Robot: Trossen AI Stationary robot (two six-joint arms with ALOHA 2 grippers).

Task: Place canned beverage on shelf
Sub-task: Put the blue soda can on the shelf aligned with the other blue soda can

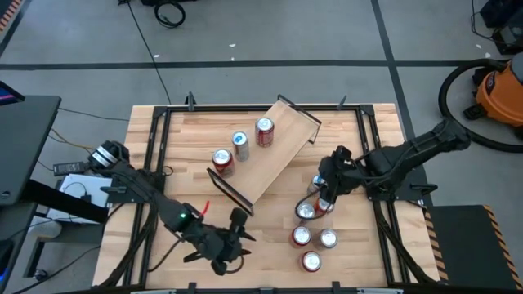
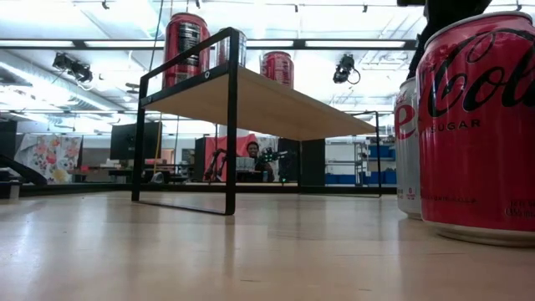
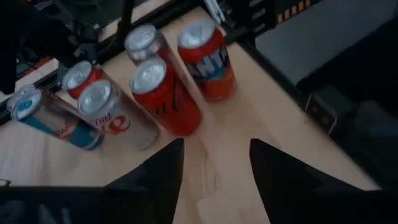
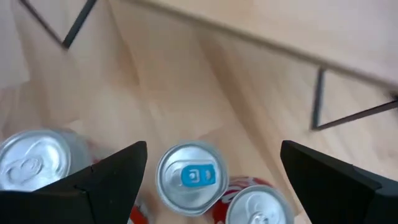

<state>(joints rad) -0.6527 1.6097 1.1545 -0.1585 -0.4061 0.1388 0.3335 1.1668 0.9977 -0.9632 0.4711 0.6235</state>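
Note:
The shelf (image 1: pixel 282 145), a light-wood plank with black end frames, stands slantwise in the middle of the table. Three cans (image 1: pixel 239 144) stand upright on it, also seen in the low view (image 2: pixel 185 46). Several more cans (image 1: pixel 310 237) stand on the table at the front right. My right gripper (image 1: pixel 324 190) hovers open over them. Its fingers stand on either side of a silver-topped can with a blue tab (image 4: pixel 189 177) without touching it. My left gripper (image 1: pixel 235 235) is open and empty near the front edge, pointing toward the cans (image 3: pixel 163 93).
A silver can (image 4: pixel 34 160) and a red can (image 4: pixel 255 205) stand close beside the blue-tab can. A large red cola can fills the right of the low view. A black frame (image 1: pixel 245 108) edges the table. An orange vacuum (image 1: pixel 500 91) stands on the floor.

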